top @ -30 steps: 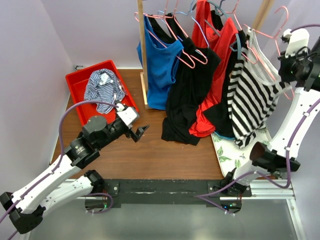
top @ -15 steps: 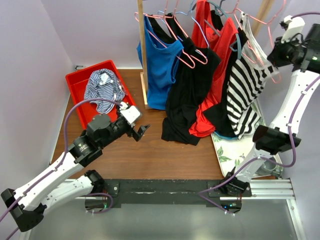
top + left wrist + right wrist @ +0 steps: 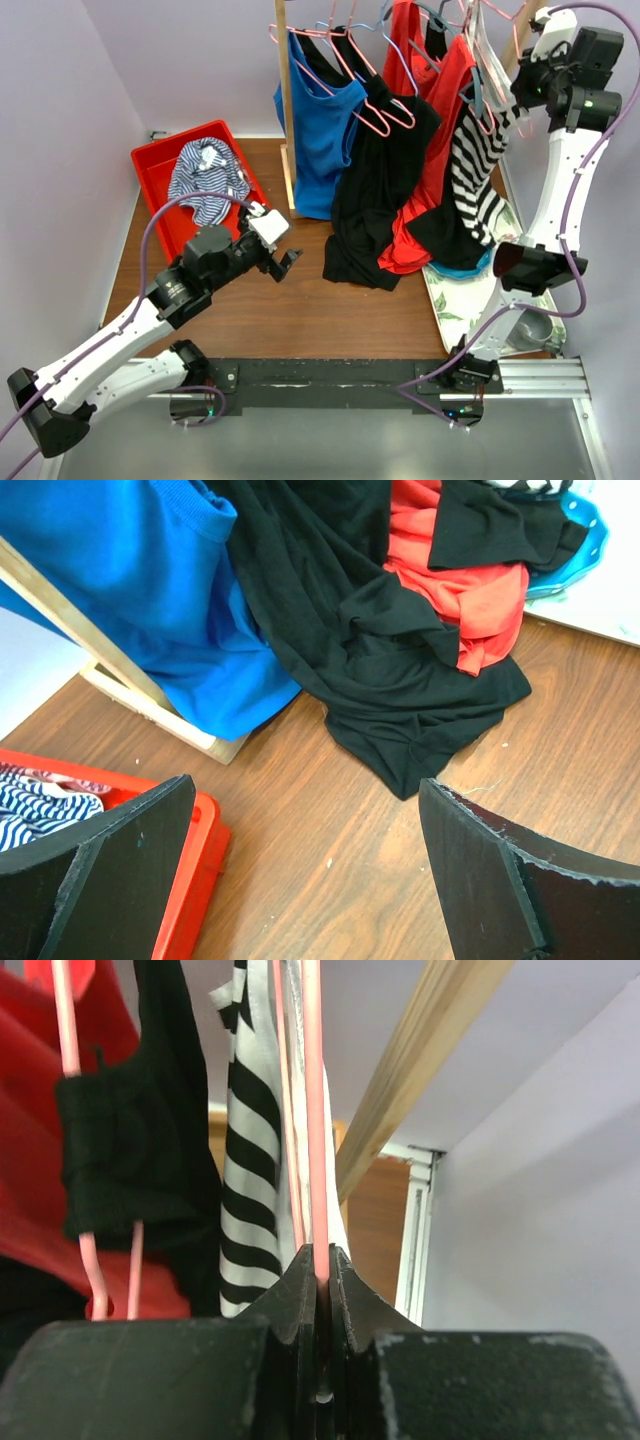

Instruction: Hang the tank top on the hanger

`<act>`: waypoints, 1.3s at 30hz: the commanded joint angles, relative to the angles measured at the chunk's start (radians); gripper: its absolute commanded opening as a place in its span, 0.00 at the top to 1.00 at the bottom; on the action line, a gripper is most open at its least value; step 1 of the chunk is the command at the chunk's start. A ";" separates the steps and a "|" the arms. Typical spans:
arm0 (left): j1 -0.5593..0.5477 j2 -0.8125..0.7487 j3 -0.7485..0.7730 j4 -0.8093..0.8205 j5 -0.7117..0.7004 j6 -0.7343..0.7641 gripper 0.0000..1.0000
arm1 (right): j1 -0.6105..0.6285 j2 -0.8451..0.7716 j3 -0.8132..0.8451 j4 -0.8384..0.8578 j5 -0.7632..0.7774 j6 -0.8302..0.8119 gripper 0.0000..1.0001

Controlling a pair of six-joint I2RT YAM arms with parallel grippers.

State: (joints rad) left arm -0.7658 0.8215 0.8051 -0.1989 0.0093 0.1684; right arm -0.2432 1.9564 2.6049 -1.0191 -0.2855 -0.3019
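Observation:
The black-and-white striped tank top (image 3: 472, 170) hangs from the pink wire hanger (image 3: 497, 25) at the right end of the rack. My right gripper (image 3: 522, 85) is raised high beside the rack's right post and is shut on the hanger's wire. In the right wrist view the pink hanger wire (image 3: 314, 1110) runs up from between my closed jaws (image 3: 320, 1260), with the striped tank top (image 3: 247, 1160) just left of it. My left gripper (image 3: 283, 263) is open and empty, well above the table left of the hanging clothes; the left wrist view shows its fingers (image 3: 120, 860) wide apart over bare wood.
A wooden rack post (image 3: 285, 100) stands at centre back. A blue top (image 3: 322, 130), a black top (image 3: 380, 190) and a red top (image 3: 440, 140) hang on other hangers. A red bin (image 3: 155, 180) holds a thin blue-striped garment (image 3: 207, 172). A floral mat (image 3: 455, 300) lies on the right.
My right gripper has moved the pink hanger leftward towards the rack, so the striped tank top hangs narrower and closer to the other clothes. My left arm has shifted slightly right.

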 commanded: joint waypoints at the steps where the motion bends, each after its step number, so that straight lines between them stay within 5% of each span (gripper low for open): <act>1: 0.002 0.004 0.031 0.038 -0.032 0.010 0.00 | 0.058 0.005 0.060 0.177 0.069 0.047 1.00; 39: 0.002 -0.038 0.029 0.009 -0.042 -0.012 0.00 | 0.232 0.128 0.084 0.274 0.453 -0.098 1.00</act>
State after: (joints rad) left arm -0.7658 0.7952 0.8059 -0.2104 -0.0269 0.1673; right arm -0.0116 2.0769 2.6629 -0.8463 0.1314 -0.3866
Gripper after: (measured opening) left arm 0.996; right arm 0.041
